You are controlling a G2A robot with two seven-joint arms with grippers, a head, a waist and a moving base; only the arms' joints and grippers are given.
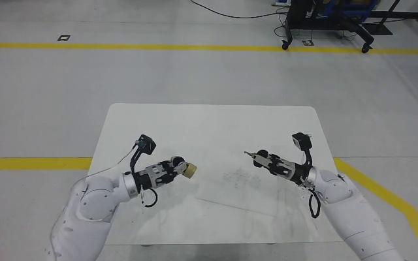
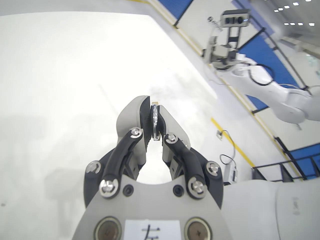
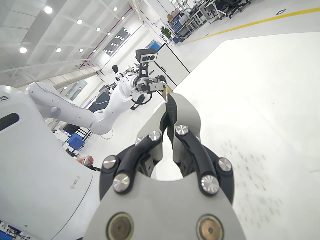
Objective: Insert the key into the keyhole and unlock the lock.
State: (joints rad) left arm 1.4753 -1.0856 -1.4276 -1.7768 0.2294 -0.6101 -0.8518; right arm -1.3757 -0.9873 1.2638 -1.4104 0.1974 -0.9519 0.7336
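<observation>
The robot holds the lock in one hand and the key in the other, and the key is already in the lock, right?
Not yet. The top view shows the key, in the right end effector, well apart from the lock in the left end effector.

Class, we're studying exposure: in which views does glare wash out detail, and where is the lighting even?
Left wrist view: glare bleaches the table beyond the left gripper, shut on the lock. Right wrist view: ceiling lamps burn out to white spots. Top view: table evenly lit, scuff marks readable near the key.
</observation>
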